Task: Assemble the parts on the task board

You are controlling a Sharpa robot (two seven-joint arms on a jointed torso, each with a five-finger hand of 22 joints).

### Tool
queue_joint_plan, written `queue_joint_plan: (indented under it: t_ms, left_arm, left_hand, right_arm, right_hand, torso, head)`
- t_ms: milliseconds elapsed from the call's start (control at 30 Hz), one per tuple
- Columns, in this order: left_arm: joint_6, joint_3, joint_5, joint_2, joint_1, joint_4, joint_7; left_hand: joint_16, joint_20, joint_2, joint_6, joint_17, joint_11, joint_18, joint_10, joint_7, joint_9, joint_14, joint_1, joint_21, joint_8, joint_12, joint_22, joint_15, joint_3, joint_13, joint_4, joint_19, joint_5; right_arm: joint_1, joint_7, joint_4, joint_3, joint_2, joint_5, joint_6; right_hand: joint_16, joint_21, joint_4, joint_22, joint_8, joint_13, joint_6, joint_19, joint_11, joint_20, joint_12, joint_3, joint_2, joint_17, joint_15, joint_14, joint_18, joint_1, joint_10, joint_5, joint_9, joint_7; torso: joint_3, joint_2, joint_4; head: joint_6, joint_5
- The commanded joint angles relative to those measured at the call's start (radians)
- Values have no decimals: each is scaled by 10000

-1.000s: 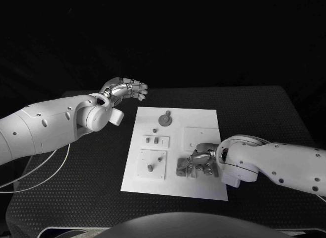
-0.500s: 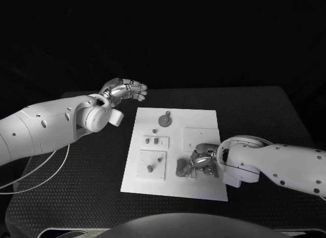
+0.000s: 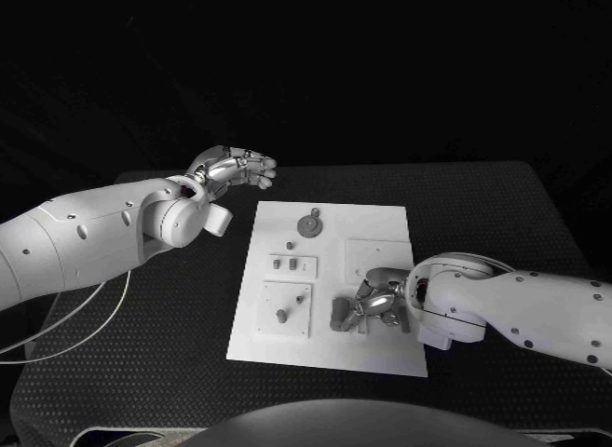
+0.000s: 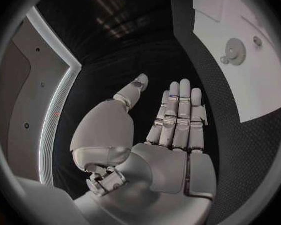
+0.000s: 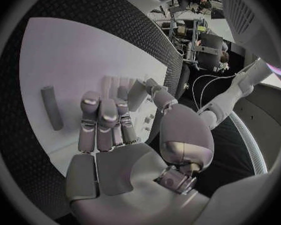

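Note:
The white task board lies mid-table with grey parts on it. My right hand is low over the board's near right area with its fingers curled down. In the right wrist view its thumb and fingers are part open near a flat grey part, and a grey peg lies loose on the board beside them. Another grey part lies just left of that hand. My left hand hangs raised beyond the board's far left corner, fingers straight, holding nothing.
A round grey disc sits at the board's far end, also seen as a disc from the left wrist. Small pegs and a peg plate fill the board's left half. A square recess lies just beyond my right hand.
My right hand has kept its place, fingers staying curled over the parts. The left arm has not moved.

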State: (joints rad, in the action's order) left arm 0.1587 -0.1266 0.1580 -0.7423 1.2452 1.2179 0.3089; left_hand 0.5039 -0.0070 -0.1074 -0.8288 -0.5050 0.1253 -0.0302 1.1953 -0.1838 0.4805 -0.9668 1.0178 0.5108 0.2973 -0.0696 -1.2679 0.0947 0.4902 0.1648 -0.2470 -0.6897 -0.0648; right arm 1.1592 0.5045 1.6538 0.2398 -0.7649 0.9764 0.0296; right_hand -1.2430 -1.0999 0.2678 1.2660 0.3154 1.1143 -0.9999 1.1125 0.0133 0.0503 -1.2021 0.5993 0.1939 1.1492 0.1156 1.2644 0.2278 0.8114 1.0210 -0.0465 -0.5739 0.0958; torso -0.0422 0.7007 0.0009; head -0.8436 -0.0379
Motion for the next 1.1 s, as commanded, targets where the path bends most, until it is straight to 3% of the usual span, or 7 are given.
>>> queue_joint_plan:
  t_ms: [33,133,400,967,1100]
  left_arm:
    - [-136,6,-6,1,12,28,63]
    - [-144,6,-6,5,12,27,63]
    - [-139,6,-6,-9,12,23,60]
    - [-148,6,-6,-17,13,34,62]
    - [-135,6,-6,-29,13,37,58]
  left_hand:
    - [-58,19,32,64,-13,-7,-68,-51,12,-12,-47,-99,-58,62,-18,-17,3,10,-17,53,-55,-27]
    - [-60,19,34,64,-16,-7,-68,-51,12,-12,-47,-102,-59,63,-18,-19,3,11,-17,56,-55,-26]
    - [-66,19,36,63,-23,-8,-68,-50,13,-12,-47,-105,-63,66,-19,-23,4,11,-18,60,-56,-26]
    - [-80,19,34,62,-40,-9,-69,-49,15,-12,-49,-101,-71,71,-19,-32,4,15,-20,59,-55,-26]
    - [-83,18,35,61,-44,-10,-70,-48,15,-12,-50,-98,-73,72,-20,-34,4,17,-20,58,-55,-27]
  right_arm:
    - [-11,61,-13,4,13,216,145]
    - [-11,76,-14,4,9,216,179]
    - [-11,86,-21,4,-21,222,188]
    - [-11,137,11,4,-4,701,148]
    - [-11,119,48,4,17,1210,125]
  right_hand:
    - [-19,-32,-266,-34,57,-6,-122,79,12,-16,56,65,-297,20,34,75,340,-109,125,-22,-8,-8]
    - [-26,-29,-505,-62,50,-15,-163,93,27,-28,79,184,-507,25,48,118,340,-236,174,-22,0,-24]
    - [-32,-66,-847,-108,-4,-9,-245,105,52,-23,151,895,-703,32,73,202,340,-331,270,-35,40,-48]
    - [-28,-168,-575,-126,-81,62,-337,99,37,-73,202,1236,-753,41,52,262,340,-430,334,-493,114,-36]
    - [-29,-200,-367,-138,-87,87,-371,109,44,-70,211,1252,-754,43,58,282,340,-358,364,-543,121,-43]
  torso:
    - [3,1,1]
    - [-2,-2,1]
    - [0,0,0]
    - [-1,0,-6]
    - [-2,4,-4]
  head:
    - [-9,6]
    - [-7,8]
    - [-11,7]
    - [-32,17]
    - [-42,25]
